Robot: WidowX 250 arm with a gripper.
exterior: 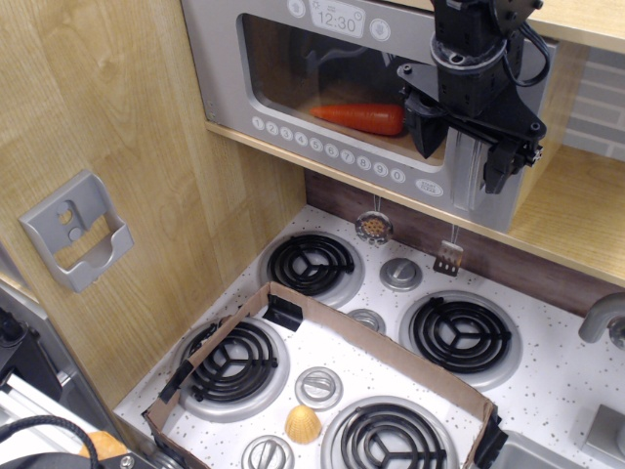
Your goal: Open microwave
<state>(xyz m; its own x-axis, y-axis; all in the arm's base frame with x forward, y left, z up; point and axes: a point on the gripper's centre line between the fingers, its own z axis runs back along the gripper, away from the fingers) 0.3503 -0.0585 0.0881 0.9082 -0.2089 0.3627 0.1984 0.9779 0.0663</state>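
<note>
Because the large silver-grey plastic toy microwave point(293, 88) was moulded plastic, I judged its clear-windowed door light and stiff, likely to swing on little force, with a smooth face that gave my fingers nothing to catch. It sat on the pale wooden shelf point(576, 210) above the white speckled toy stovetop point(557, 376), its door shut, an orange toy carrot point(359, 118) lying behind the window, and the clock panel point(337, 18) reading 12:30 along its top edge. A row of small round buttons point(327, 149) ran beneath the window. The sensible place to take hold seemed to be the chunky vertical clear handle point(469, 176) on the door's right side, a rigid bar that my fingers could straddle and pull outward.

My black two-fingered gripper point(467, 147) hung in front of that handle, pointing downward and tipped slightly toward the door. My jaws stood spread, one finger left of the bar over the window's corner, the other to its right, the bar showing in the gap between them. Whether either pad touched the handle, I could not tell from this angle. My wrist and its cables rose out of the top of the view.

Below, a brown cardboard box wall point(381, 342) fenced off the nearer burners, and a small grey wall bracket point(73, 239) hung on the wooden side panel, well apart from me.
</note>
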